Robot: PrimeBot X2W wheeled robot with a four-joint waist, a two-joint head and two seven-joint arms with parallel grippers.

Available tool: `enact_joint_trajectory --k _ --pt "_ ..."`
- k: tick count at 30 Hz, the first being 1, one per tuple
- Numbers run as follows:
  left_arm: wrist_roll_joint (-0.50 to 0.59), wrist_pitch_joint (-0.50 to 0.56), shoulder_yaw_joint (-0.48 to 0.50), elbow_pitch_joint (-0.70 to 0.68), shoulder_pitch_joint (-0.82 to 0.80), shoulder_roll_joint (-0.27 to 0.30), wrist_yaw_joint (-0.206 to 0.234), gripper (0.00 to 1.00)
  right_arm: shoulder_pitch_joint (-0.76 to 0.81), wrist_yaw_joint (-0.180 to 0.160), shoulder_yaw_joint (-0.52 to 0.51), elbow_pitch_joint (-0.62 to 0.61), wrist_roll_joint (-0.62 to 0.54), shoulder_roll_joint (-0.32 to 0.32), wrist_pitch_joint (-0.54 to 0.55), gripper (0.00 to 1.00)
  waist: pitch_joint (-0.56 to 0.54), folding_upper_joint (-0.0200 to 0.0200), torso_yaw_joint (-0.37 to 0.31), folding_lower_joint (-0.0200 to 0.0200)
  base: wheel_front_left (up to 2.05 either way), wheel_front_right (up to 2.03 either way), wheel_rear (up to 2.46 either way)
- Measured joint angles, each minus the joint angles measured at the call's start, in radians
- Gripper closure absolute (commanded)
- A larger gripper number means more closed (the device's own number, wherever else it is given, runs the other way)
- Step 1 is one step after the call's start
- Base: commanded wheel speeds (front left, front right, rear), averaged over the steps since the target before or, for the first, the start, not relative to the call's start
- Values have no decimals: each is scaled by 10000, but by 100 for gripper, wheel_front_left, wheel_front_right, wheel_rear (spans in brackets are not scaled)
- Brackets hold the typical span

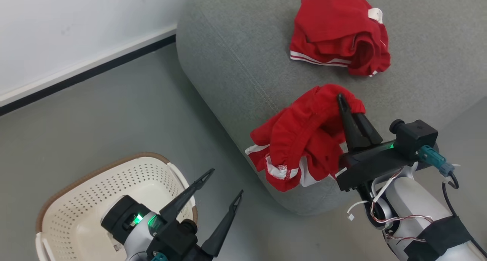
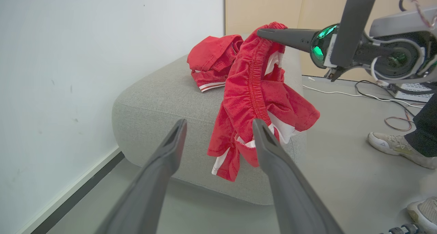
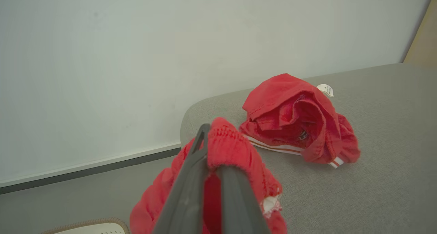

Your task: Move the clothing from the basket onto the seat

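Note:
My right gripper (image 1: 342, 101) is shut on a bright red garment with white stripes (image 1: 300, 139), holding it by the waistband over the front edge of the grey sofa (image 1: 236, 63). The cloth hangs down the sofa's rounded side (image 2: 252, 101) and drapes over my right fingers (image 3: 191, 179). A second red garment (image 1: 338, 32) lies crumpled further back on the seat (image 3: 297, 121). My left gripper (image 1: 225, 182) is open and holds nothing, its fingers out past the edge of the cream perforated basket (image 1: 76, 200) with the brown rim on the floor. No clothing shows in the visible part of the basket.
A white wall with a dark baseboard (image 1: 76, 78) runs along the left of the sofa. Grey floor lies between basket and sofa. In the left wrist view a person's shoes (image 2: 392, 147) and loose cables (image 2: 375, 97) are on the floor beyond the sofa.

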Motion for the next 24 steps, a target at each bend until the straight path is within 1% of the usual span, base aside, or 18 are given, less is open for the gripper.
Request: enact_joint_trajectory --k 2,6,13,18,21,24 --pt "0 69 -36 -8 -28 8 -84 0 3 -31 -107 -38 -6 0 0 100 96 0 -115 1 0 0 0" --pt "0 159 -100 -38 -58 23 -86 0 -2 -36 -374 -184 -59 0 0 100 249 0 -256 1 0 0 0" --pt "0 244 -180 -105 -264 36 -174 0 -339 -42 -922 -278 -96 2 -2 100 391 0 -275 1 0 0 0" --pt "2 297 -196 -251 -390 65 -176 0 -983 -40 -1421 -278 -119 -115 -4 100 534 0 -186 1 0 0 0" --pt "4 328 -182 -307 -502 96 -184 0 -1539 -36 -1714 -240 -207 -328 -17 100 646 0 -111 1 0 0 0" --pt "12 389 -182 -355 -555 157 -251 0 -2190 42 -2002 -180 -203 -466 -23 100 778 0 -22 1 0 0 0"
